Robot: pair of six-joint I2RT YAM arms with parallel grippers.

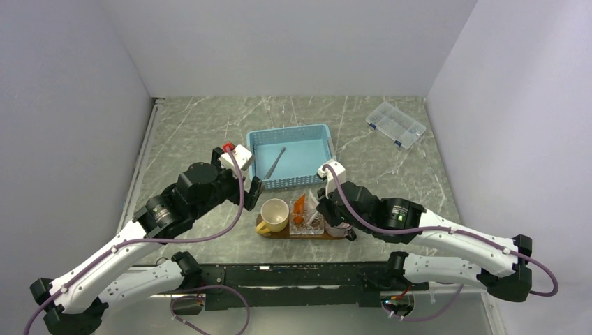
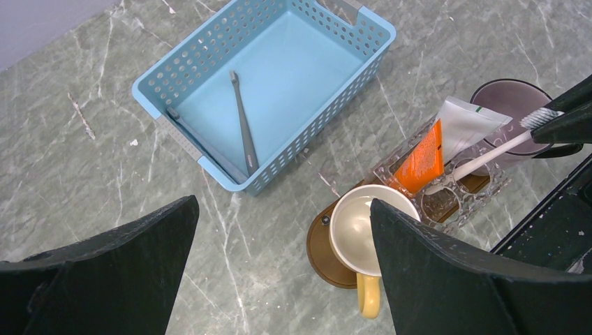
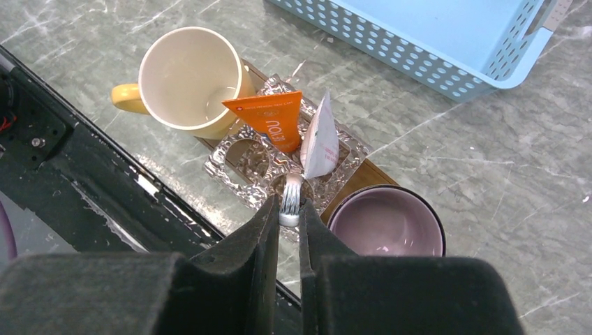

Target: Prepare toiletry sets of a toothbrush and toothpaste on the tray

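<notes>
The worktop (image 1: 195, 132) is walled on the left, back and right, with bare stone along its left side. The left claw (image 2: 279, 209) hovers there above the near left corner of the basket (image 2: 317, 118), its fingers spread wide and holding nothing. The grey brush (image 2: 242, 125) lies flat on the basket floor just beyond that claw, running diagonally from front to back, well apart from the tray. The tray (image 2: 322, 248) sits close to the worktop's near edge, a short way in from the black rail (image 3: 77, 167) of the arm mount, with only a narrow strip of stone between it and the basket's front wall. On the tray's left end stands a mug (image 3: 185, 77), handle outward. In the middle is a clear holder (image 3: 237, 160) carrying the orange tube (image 3: 276, 118) and the white tube (image 3: 321, 136), both leaning upright and side by side. The white brush (image 2: 482, 159) slants up from the holder's round slots to the right claw (image 3: 288, 209), which is clamped on its bristle end directly over the holder; whether the handle is seated in a slot I cannot tell. A purple cup (image 3: 387, 220) stands on the tray's right end, just beside that claw. Open stone stretches right of the basket to a clear box (image 1: 396, 124) at the far right.
</notes>
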